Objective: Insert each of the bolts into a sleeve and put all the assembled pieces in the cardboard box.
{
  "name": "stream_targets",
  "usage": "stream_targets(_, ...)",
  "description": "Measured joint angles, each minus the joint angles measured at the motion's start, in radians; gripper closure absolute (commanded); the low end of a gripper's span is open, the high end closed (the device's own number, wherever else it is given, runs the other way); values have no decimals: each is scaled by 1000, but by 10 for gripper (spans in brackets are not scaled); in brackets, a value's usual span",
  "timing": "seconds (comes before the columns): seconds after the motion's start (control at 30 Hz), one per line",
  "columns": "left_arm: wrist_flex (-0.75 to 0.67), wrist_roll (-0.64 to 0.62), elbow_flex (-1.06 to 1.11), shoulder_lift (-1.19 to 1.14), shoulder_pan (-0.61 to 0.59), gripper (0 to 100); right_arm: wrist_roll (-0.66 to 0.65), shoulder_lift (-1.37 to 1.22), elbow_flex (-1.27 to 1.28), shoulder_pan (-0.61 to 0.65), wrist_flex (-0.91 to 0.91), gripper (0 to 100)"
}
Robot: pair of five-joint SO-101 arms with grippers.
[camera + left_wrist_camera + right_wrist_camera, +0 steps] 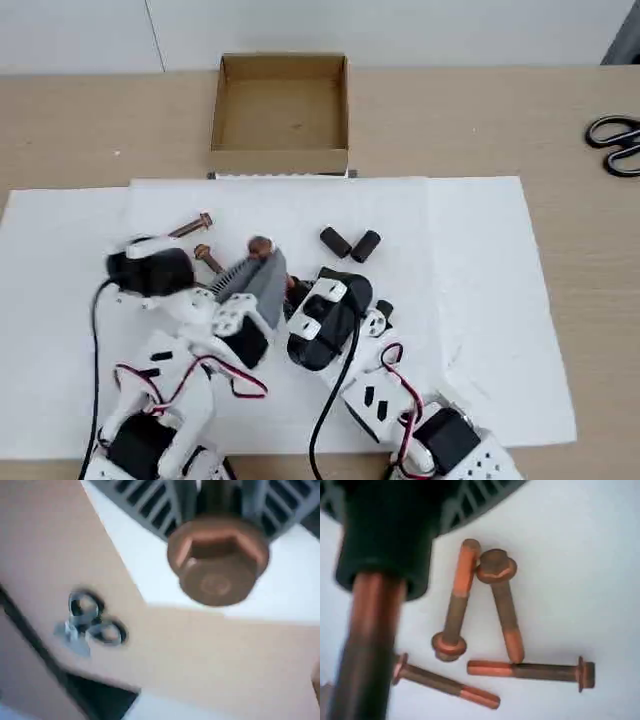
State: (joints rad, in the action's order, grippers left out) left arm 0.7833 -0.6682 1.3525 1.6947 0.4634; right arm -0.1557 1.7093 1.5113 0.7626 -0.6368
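My left gripper (258,258) is shut on a copper bolt (260,245); its hex head (217,562) sticks out between the grey ribbed fingers (145,500). My right gripper (298,292) sits close beside it, shut on a black sleeve (385,530). The held bolt's shaft (365,645) runs into that sleeve's mouth. Several loose bolts (502,605) lie on the white paper below. Two of them (190,226) (208,258) lie left of the grippers. Two loose sleeves (335,241) (366,245) lie just to the right. The open cardboard box (345,110) stands at the back.
White paper (470,260) covers the middle of the wooden table (80,130). Scissors (615,145) lie at the far right edge, also seen as scissors (92,622) beyond the bolt head. Both arm bases and their cables crowd the front edge.
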Motion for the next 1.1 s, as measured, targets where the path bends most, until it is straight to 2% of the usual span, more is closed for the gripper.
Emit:
stream_targets(0.3, 147, 117, 14, 15, 66, 987, -81, -3, -3, 6, -3, 995)
stream_targets(0.37, 160, 127, 15, 17, 66, 935, -83, -5, -3, 6, -3, 995)
stream_targets(0.47, 167, 133, 15, 17, 66, 784, -83, -5, -2, 6, -3, 995)
stream_targets(0.53, 178, 144, 15, 17, 66, 719, -84, -5, -2, 2, -3, 995)
stream_targets(0.73, 195, 196, 0, 17, 58, 725, -84, -5, -2, 2, -3, 995)
stream_targets(1.1, 261, 359, -137, -2, -110, 726, -86, 0, -8, 2, 0, 995)
